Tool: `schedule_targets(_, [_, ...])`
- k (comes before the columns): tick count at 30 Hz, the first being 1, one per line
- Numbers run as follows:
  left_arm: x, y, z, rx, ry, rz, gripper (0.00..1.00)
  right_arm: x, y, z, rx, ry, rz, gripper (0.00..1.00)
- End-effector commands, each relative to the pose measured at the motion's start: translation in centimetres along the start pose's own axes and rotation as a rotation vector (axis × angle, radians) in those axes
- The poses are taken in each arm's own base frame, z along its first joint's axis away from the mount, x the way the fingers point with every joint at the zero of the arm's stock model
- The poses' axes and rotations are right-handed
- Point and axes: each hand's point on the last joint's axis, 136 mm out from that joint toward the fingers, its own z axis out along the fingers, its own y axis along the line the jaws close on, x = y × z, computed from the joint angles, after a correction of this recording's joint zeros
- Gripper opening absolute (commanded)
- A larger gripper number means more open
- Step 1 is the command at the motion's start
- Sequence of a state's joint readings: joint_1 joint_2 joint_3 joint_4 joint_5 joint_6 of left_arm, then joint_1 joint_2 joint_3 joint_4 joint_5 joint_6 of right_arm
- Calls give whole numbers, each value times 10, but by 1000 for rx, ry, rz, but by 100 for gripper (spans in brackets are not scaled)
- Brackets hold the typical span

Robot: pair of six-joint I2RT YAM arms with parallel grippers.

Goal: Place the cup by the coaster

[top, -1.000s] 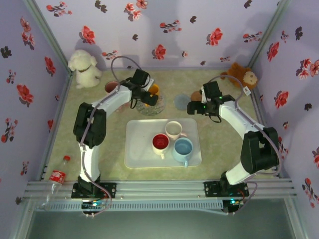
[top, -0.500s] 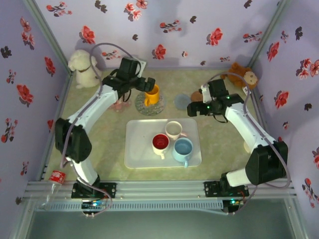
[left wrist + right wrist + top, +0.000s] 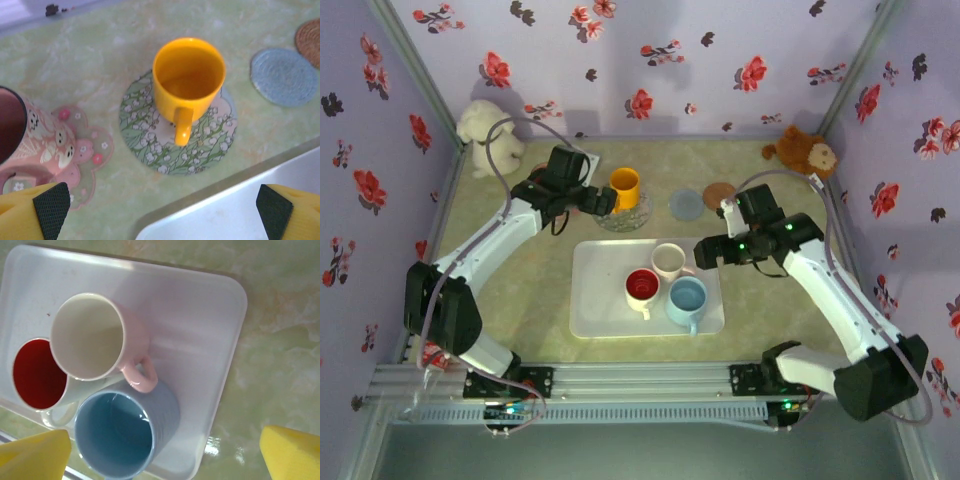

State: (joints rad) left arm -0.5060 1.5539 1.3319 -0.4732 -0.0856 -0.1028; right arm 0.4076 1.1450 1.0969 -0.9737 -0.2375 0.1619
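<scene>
Fig.: top view w/ both wrist views. L gripper [image 3: 597, 199] is spread wide and empty. It sits just beside the yellow cup [image 3: 624, 186] on its L side, apart from it. Half a sec. earlier the fingers were right up against the cup, and a full sec. earlier the gripper covered much of it. The cup now stands upright on the floral coaster [image 3: 620, 215], handle toward the gripper (L wrist view looks straight into the empty cup). In that same view, L of the coaster, a patterned mug [image 3: 30, 132] sits on a flower-shaped mat [image 3: 95, 150]. R gripper [image 3: 706, 250] is likewise spread wide, w/ nothing held. It has shifted from beside the grey-blue coaster [image 3: 685, 204] to above the far-R corner of the white tray [image 3: 600, 300], so the brown coaster [image 3: 718, 193], partly hidden before, shows whole. On the tray, unmoved: pink cup [image 3: 668, 260], red cup [image 3: 641, 285], blue cup [image 3: 686, 298], packed close. In R wrist view the pink cup's handle points at the blue cup
</scene>
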Motion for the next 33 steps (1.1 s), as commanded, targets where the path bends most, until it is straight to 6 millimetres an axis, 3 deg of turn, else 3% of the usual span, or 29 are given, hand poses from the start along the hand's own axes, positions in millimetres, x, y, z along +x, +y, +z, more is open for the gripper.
schedule_targets(1, [-13, 9, -18, -25, -63, -29, 99, 22, 5, -9, -13, 63, 83, 98])
schedule_targets(5, [-12, 10, -15, -26, -70, -34, 99, 53, 8, -3, -23, 141, 158, 97])
schedule_targets(14, [-10, 12, -7, -31, -69, -28, 99, 98, 12, -8, -16, 255, 206, 94])
schedule_targets(19, [-9, 13, -2, -31, -69, -34, 99, 119, 25, -2, -24, 321, 198, 93])
schedule_targets(23, [-7, 12, 2, -31, -61, -34, 99, 124, 30, 15, -5, 305, 199, 93])
schedule_targets(29, [-5, 13, 3, -32, -58, -32, 99, 116, 34, 47, 30, 201, 230, 91])
schedule_targets(33, [-6, 18, 2, -38, -62, -33, 99, 125, 33, 63, 56, 217, 217, 89])
